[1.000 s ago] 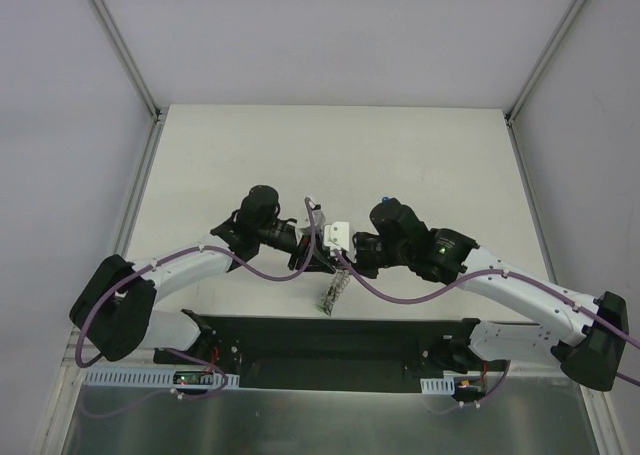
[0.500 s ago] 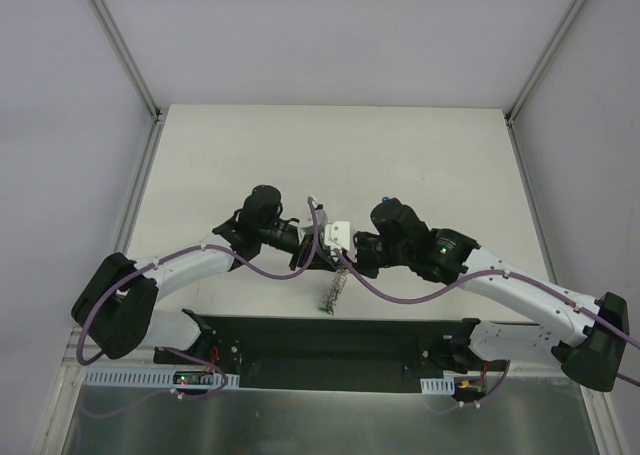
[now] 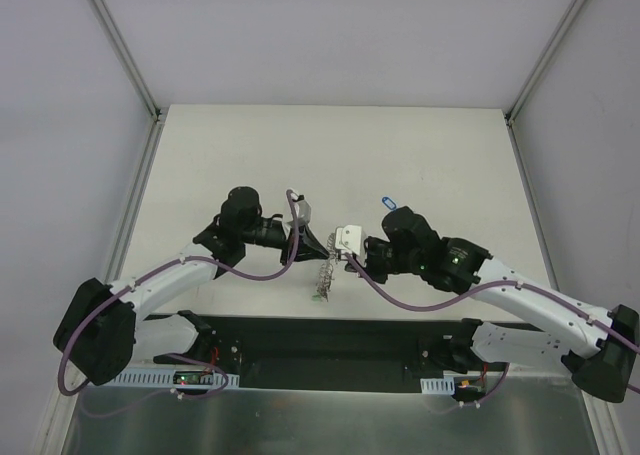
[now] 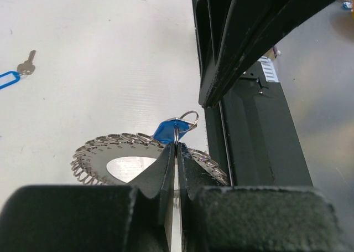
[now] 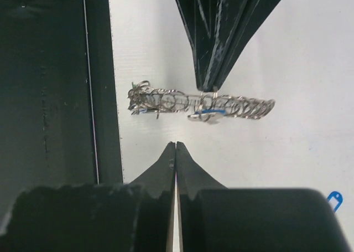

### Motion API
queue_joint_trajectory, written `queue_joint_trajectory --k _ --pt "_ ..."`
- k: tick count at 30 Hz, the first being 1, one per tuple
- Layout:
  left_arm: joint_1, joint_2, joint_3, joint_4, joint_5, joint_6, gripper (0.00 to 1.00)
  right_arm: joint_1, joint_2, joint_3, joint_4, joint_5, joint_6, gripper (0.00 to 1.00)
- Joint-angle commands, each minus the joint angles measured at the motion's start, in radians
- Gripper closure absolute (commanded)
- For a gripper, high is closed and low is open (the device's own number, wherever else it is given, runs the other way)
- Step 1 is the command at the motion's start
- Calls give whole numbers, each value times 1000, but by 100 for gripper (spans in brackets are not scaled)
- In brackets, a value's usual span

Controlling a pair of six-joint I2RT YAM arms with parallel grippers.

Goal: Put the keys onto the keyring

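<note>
The keyring (image 3: pixel 322 278), a silvery ring with a coiled edge, hangs above the table's near part. My left gripper (image 3: pixel 321 254) is shut on its upper edge; the left wrist view shows the fingertips (image 4: pixel 166 158) pinching the keyring (image 4: pixel 105 152), with a blue key tag (image 4: pixel 167 130) and a small split ring on it. My right gripper (image 5: pixel 175 145) is shut and empty, a short way from the edge-on keyring (image 5: pixel 232 105). A loose key with a blue tag (image 3: pixel 390 202) lies on the table behind the right arm, and it also shows in the left wrist view (image 4: pixel 16 73).
A black base strip (image 3: pixel 330 335) runs along the table's near edge just below the hanging ring, also seen in the right wrist view (image 5: pixel 50 97). Grey walls with metal frame rails (image 3: pixel 125 55) enclose the table on three sides.
The two grippers have drawn slightly apart: the left arm moved a little left with the keyring, the right arm a little to the right. The loose blue-tagged key behind the right arm is now uncovered.
</note>
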Motion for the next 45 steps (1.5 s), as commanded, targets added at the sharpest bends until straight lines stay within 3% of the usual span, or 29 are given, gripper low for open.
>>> queue_joint_trajectory --k 1,5,7,8,13,36,45 --pt "9 -63 -18 140 -39 -68 100 1 0 -17 40 -3 36 99" --pt "9 -80 -20 125 -55 -68 100 1 -35 -44 120 45 61 96" --pt "9 -83 -20 111 -71 -68 100 4 -77 -56 147 72 69 82" --pt "9 -86 -18 96 -72 -64 100 3 -86 -58 164 83 65 68" --pt "9 -86 -12 68 -89 -68 100 12 -102 -41 191 119 30 60" --pt "9 -100 3 35 -88 -68 100 60 72 54 234 151 -40 67" --pt "9 -122 0 35 -103 -101 100 60 75 45 224 165 -33 95"
